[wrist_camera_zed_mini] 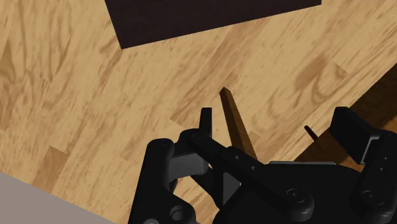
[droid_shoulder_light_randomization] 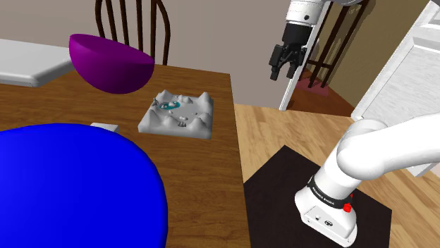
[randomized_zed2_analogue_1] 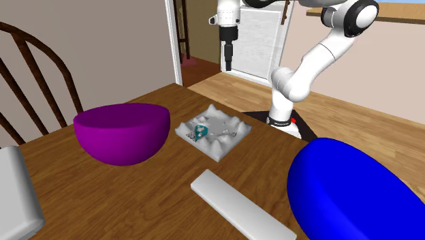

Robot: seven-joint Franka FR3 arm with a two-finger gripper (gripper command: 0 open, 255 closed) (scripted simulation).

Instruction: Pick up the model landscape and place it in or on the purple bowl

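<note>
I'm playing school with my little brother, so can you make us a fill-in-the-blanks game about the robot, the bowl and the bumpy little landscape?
1. The round bowl next to the bumpy grey-white model landscape is coloured ____.
2. The model landscape rests on the brown wooden ____.
3. The black two-finger gripper hangs high in the air with its fingers ____.
Missing words: purple; table; open.
</note>
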